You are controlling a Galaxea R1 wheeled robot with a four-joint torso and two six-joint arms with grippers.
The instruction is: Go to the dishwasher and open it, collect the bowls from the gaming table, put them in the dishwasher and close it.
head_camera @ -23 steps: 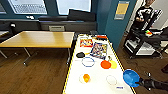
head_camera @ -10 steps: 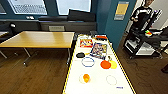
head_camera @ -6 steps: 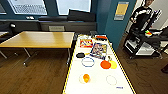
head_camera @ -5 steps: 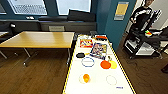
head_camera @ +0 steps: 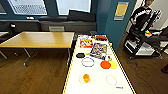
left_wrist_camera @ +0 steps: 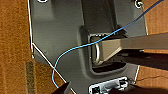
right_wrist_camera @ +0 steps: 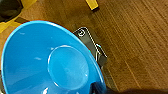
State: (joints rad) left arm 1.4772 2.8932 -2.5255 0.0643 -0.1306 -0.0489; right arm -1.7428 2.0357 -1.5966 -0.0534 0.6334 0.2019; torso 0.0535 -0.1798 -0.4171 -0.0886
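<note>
- Head view: the gaming table [head_camera: 75, 75] runs lengthwise away from the robot, its white top edged in yellow. An orange bowl [head_camera: 105, 64] lies on the right half, touching a yellow bowl [head_camera: 113, 65] just beside it. A pale bowl with a bluish rim [head_camera: 87, 61] lies near the centre line, further from the right edge. Closer to the robot a small orange piece [head_camera: 86, 77] rests on the white top. At the far end lie flat game boxes [head_camera: 98, 49] and a dark disc [head_camera: 80, 55]. A wood-topped table [head_camera: 37, 39] stands to the left, and a person [head_camera: 141, 17] stands at a rig at the far right.
- Left wrist view: the robot's own dark plate over wooden floor [left_wrist_camera: 15, 37], with a blue cable [left_wrist_camera: 75, 48] looping across it. I cannot tell how this arm's jaws stand.
- Right wrist view: a blue bowl [right_wrist_camera: 37, 60] sits tight against the camera, tilted, its hollow facing the lens, over wooden floor beside a yellow leg [right_wrist_camera: 92, 4]. It looks carried by the right arm, but the fingers are not plain, so I cannot tell whether the jaws are clamped on it.
- Judgement: the orange and yellow bowls lie toward the right arm's side; the left arm appears free.
</note>
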